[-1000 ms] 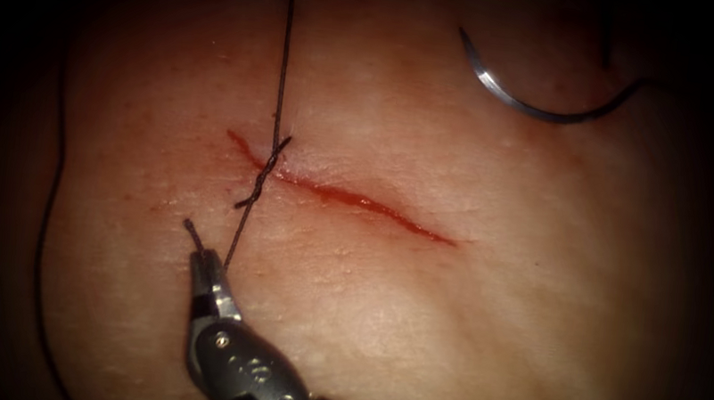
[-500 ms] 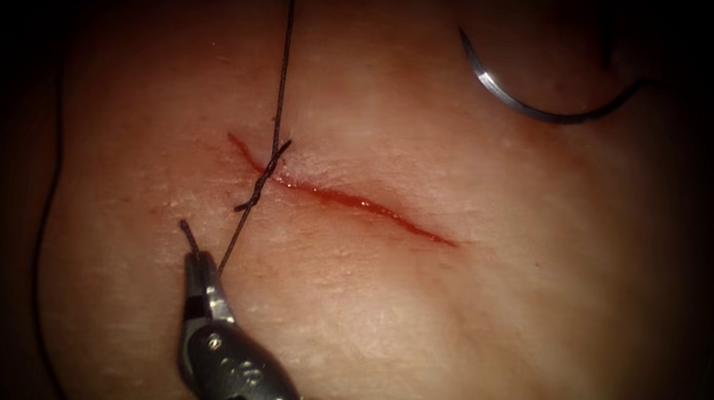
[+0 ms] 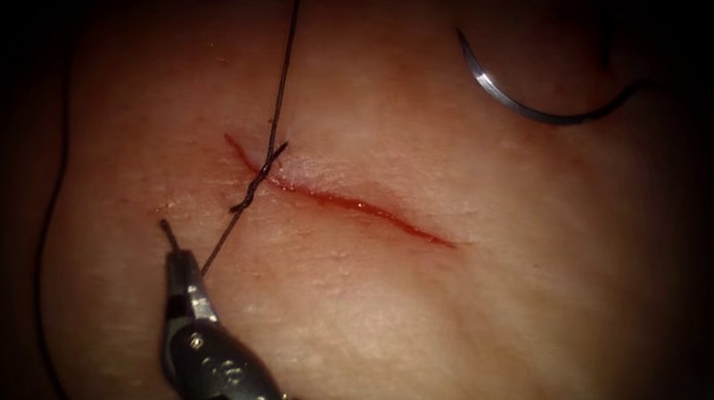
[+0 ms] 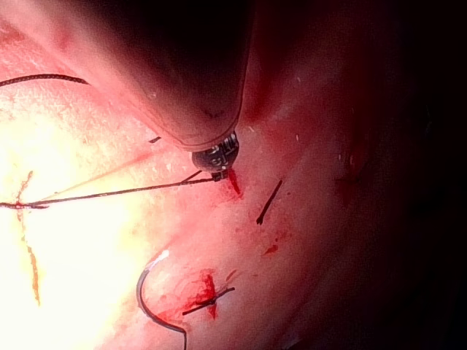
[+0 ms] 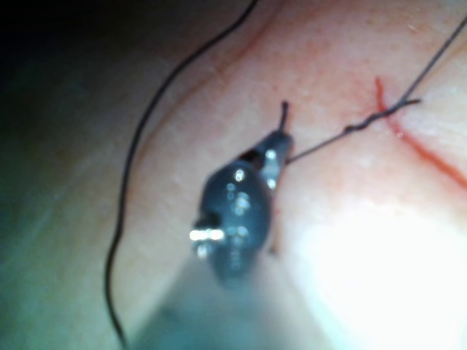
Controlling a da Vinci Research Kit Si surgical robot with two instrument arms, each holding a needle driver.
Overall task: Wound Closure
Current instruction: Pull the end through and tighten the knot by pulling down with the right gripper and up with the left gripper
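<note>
At 7 o'clock of the knot, the right tool point(image 3: 177, 258) has its jaws clamped on the thread point(image 3: 283, 57). A short free tail point(image 3: 165, 229) sticks out past the tips toward 11 o'clock. From the jaws the strand runs taut toward 1 o'clock into the knot point(image 3: 259, 178), which sits on the left end of the cut point(image 3: 356, 204). A second strand leaves the knot toward 12 o'clock.

In the left wrist view the left tool point(image 4: 217, 173) takes that strand; its jaws look closed on it, with the line straight back to the knot. A slack loop point(image 3: 58, 148) lies well apart at 9 o'clock.

The needle point(image 3: 529, 108) lies free on the tissue point(image 3: 450, 327) at 2 o'clock of the knot, above the cut's right end. Neither tool holds it and it is not in the tissue.

Handling, as a judgement:
- **Thread:** thin, limp and light, and likely to slip or fray if pinched hard. Grip it flat in the jaws close to the knot.
- **Needle:** stiff, smooth and springy. Best taken on the body of the curve, away from the point and the swaged end.
- **Tissue:** soft, moist and tears easily at the edges.

The tissue is the only bearer of things. On it lie the needle, cut ends point(image 4: 268, 203) of thread and smears of red fluid point(image 4: 204, 288).
</note>
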